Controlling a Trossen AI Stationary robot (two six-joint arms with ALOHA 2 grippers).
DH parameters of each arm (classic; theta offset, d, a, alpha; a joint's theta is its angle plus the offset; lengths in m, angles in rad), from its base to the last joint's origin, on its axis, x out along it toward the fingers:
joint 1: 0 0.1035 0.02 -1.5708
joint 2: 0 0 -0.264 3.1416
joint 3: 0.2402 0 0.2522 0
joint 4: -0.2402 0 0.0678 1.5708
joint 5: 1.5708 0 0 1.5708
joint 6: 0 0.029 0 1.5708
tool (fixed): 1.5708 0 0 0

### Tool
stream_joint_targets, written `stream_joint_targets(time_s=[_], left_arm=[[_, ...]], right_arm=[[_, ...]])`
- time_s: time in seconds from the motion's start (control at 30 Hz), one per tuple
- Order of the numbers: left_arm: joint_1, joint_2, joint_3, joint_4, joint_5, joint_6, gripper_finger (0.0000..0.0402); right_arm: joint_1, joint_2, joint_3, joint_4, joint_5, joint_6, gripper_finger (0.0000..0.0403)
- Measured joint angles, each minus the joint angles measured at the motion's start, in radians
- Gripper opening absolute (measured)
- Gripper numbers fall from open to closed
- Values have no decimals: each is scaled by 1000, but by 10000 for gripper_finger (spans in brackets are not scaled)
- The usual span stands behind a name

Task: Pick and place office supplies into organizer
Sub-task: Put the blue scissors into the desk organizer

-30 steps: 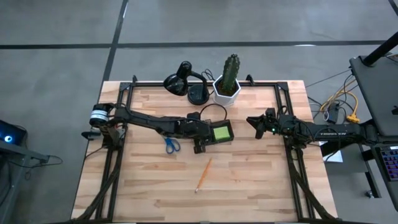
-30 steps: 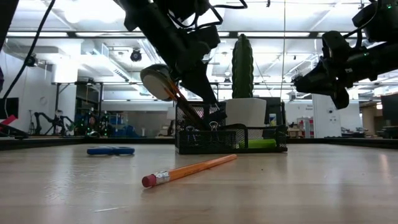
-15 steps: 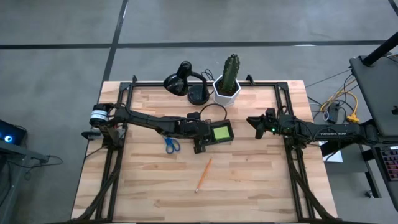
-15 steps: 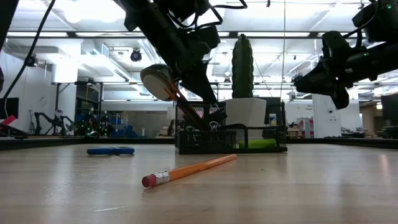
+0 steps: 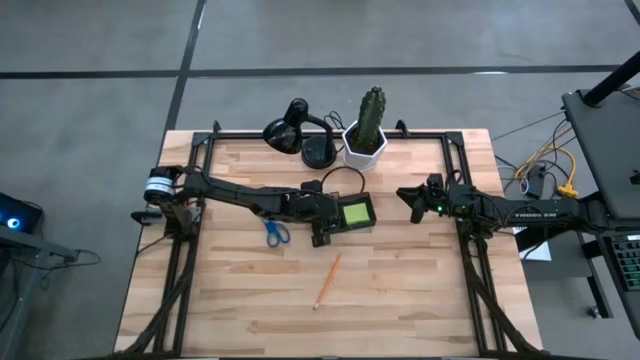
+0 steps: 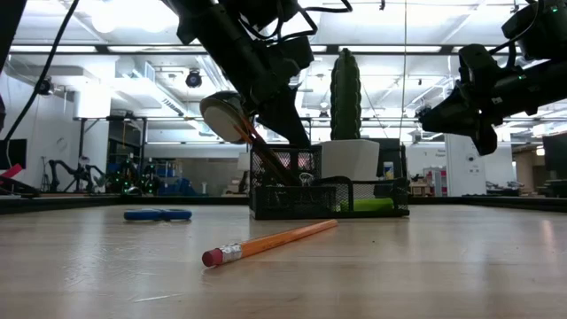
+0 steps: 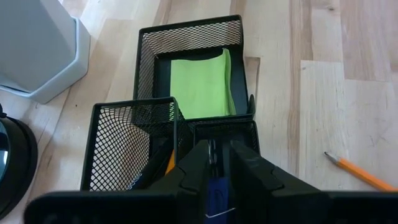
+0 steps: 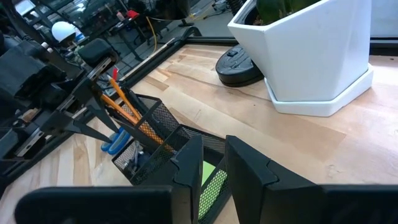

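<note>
The organizer (image 5: 345,213) is a black mesh tray near the table's middle. A lime-green sticky pad (image 7: 199,84) lies in its low compartment, and orange pencils (image 8: 124,102) stand slanted in its tall cup. My left gripper (image 7: 219,149) hangs slanting down over the organizer's small near compartment, its fingers a narrow gap apart. Blue-handled scissors (image 5: 276,234) lie flat to the organizer's left. One orange pencil (image 5: 327,280) lies nearer the front edge. My right gripper (image 5: 408,200) waits above the table's right side, open and holding nothing.
A black desk lamp (image 5: 295,132) and a cactus in a white hexagonal pot (image 5: 365,140) stand at the far edge behind the organizer. Bare wood (image 5: 400,290) lies toward the near edge and to the right of the loose pencil.
In the low view, a small dark piece stuck out below my left gripper's fingertips, over the organizer's low part. It no longer shows there. Both arms have kept still.
</note>
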State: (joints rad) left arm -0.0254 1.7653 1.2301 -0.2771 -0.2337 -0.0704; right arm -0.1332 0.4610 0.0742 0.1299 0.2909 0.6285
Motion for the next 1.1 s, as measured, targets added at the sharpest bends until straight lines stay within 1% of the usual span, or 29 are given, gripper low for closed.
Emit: stream_joint_targets(time_s=[0.13, 0.33, 0.47, 0.53, 0.6, 0.73, 0.8, 0.9, 1.0, 1.1], left_arm=[[0, 0, 0, 6, 0, 0, 56], [-3, -18, 5, 5, 7, 0, 57], [-4, -53, 43, 7, 92, -1, 57], [-6, -75, 58, 7, 120, -1, 57], [-8, -101, 64, 4, 131, 3, 57], [-10, -158, 60, -80, 155, 8, 57], [-9, -193, 58, -151, 222, 15, 57], [-9, -240, 57, -210, 340, 30, 57], [-11, -282, 56, -241, 412, 31, 57], [-9, -319, 56, -308, 471, 112, 57]], right_arm=[[0, 0, 0, 0, 0, 0, 59], [0, 0, 0, 0, 0, 0, 59], [0, 0, 0, 0, 0, 0, 59], [0, 0, 0, 0, 0, 0, 59], [0, 0, 0, 0, -1, 0, 59], [0, 0, 0, -1, -1, 0, 59], [0, 0, 0, -1, -1, 1, 59], [0, 0, 0, -2, -1, 2, 59], [0, 0, 0, -3, -1, 2, 59], [0, 0, 0, -6, -1, 4, 59]])
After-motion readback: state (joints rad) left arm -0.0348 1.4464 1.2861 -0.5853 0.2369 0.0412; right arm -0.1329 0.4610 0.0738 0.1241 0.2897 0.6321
